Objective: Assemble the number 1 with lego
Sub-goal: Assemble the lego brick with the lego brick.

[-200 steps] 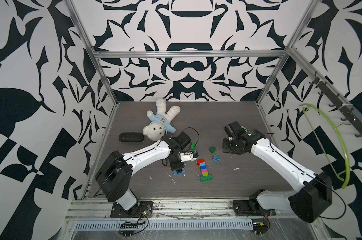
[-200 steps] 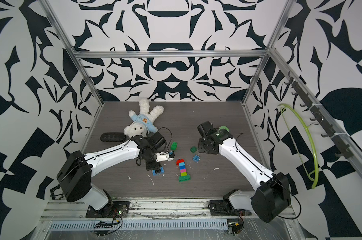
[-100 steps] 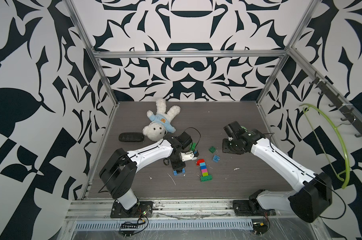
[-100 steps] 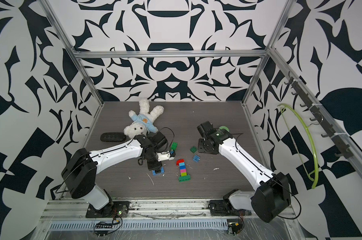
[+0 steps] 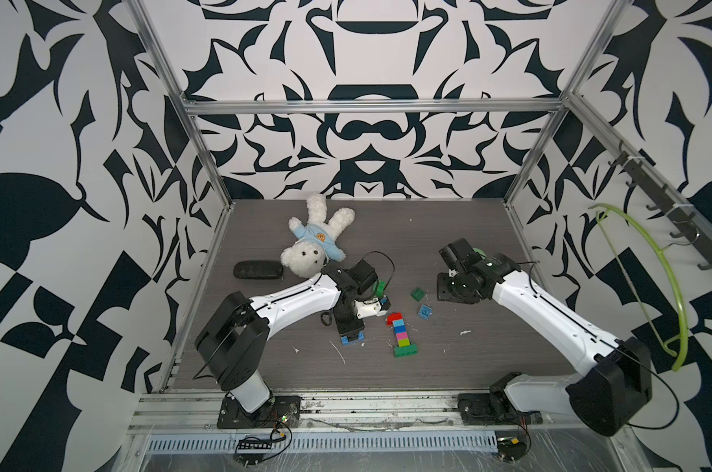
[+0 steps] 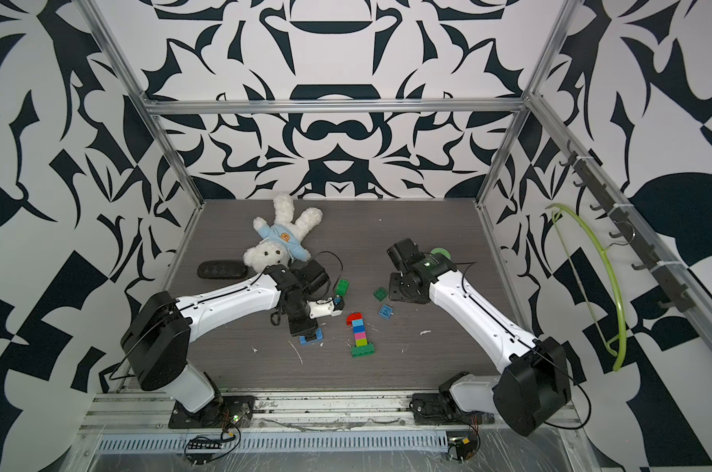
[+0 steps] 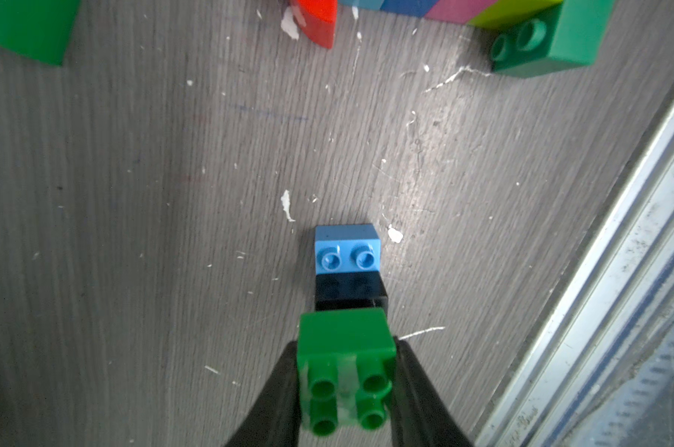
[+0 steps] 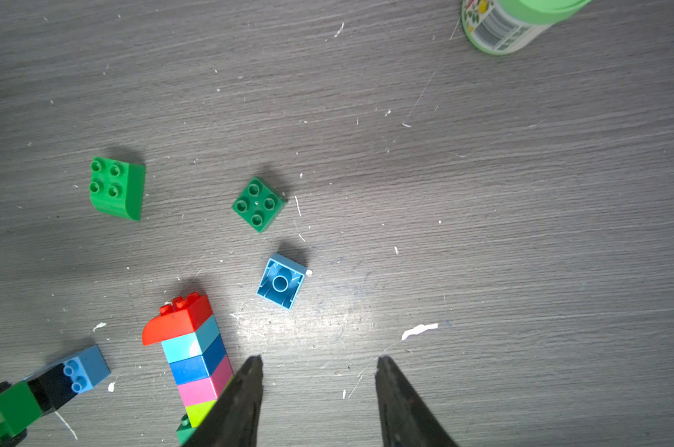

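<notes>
The lego column [image 5: 401,333] lies flat mid-table: red cap, light blue, blue, pink, lime, green base [image 7: 548,38]. My left gripper [image 7: 345,348] is shut on a green brick [image 7: 343,333] that tops a short stack with a black brick [image 7: 349,290] and a blue brick [image 7: 346,251]. The stack's blue end [image 5: 352,337] rests on the table left of the column. My right gripper [image 8: 320,371] is open and holds nothing, hovering right of the column. Loose on the table are a curved green brick [image 8: 115,189], a green square brick [image 8: 259,204] and an upturned light blue brick [image 8: 280,281].
A teddy bear [image 5: 315,241] and a black case [image 5: 258,270] lie at the back left. A green-lidded jar [image 8: 513,23] stands behind my right arm [image 5: 550,310]. The metal front rail [image 7: 618,271] runs close by the held stack. A green hanger [image 5: 652,278] hangs on the right wall.
My left arm's wrist has leaned slightly to the right, while the stack's blue end stays on the same spot. The right arm has not moved.
</notes>
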Controlling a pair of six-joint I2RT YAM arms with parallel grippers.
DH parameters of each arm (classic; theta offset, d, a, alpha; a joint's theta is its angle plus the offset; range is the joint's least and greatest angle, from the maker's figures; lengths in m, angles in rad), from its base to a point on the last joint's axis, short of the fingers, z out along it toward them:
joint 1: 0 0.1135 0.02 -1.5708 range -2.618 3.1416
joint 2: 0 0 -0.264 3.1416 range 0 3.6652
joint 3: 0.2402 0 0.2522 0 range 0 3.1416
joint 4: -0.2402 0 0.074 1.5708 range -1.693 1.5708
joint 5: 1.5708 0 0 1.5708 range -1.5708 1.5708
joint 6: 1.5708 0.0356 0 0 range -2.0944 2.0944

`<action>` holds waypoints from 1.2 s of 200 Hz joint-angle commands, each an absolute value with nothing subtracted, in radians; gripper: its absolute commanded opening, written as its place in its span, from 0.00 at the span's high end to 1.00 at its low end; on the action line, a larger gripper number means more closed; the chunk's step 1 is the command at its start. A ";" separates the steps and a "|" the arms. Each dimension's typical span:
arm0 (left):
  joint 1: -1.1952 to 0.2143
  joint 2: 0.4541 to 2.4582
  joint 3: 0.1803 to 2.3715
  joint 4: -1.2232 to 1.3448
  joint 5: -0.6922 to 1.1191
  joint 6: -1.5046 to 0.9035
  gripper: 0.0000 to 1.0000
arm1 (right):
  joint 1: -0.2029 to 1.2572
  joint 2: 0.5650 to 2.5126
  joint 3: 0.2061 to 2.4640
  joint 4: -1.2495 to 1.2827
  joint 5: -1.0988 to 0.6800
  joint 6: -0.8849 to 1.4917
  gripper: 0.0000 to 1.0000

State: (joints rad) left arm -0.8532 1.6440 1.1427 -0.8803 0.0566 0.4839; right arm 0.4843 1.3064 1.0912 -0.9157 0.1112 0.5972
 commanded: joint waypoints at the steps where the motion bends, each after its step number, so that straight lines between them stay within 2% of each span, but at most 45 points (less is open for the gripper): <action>1: -0.859 1.656 1.126 -0.911 0.062 0.488 0.88 | 0.483 1.307 1.120 -0.917 0.112 0.585 0.49; 92: -0.872 1.656 1.101 -0.883 0.037 0.485 0.52 | 0.483 1.305 1.125 -0.917 0.110 0.583 0.49; 115: -0.873 1.636 1.103 -0.867 0.048 0.478 0.31 | 0.483 1.305 1.129 -0.918 0.109 0.582 0.49; 119: -0.873 1.629 1.102 -0.862 0.049 0.473 0.24 | 0.482 1.304 1.129 -0.918 0.109 0.581 0.49; 125: -0.873 1.615 1.103 -0.854 0.055 0.462 0.21 | 0.483 1.303 1.131 -0.917 0.108 0.580 0.49; 148: -0.871 1.535 1.105 -0.822 0.076 0.404 0.17 | 0.482 1.299 1.136 -0.908 0.071 0.565 0.49; 170: -0.871 1.404 1.069 -0.667 0.050 0.265 0.16 | 0.494 1.306 1.136 -0.883 -0.005 0.552 0.50; 206: -0.869 1.192 0.946 -0.414 -0.171 -0.164 0.16 | 0.636 1.373 1.163 -0.834 -0.076 0.549 0.52; 233: -0.855 1.126 0.912 -0.501 -0.406 -0.495 0.16 | 0.800 1.485 1.226 -0.778 -0.130 0.553 0.52; 240: -0.851 1.112 0.907 -0.546 -0.443 -0.572 0.09 | 0.839 1.521 1.250 -0.768 -0.144 0.550 0.52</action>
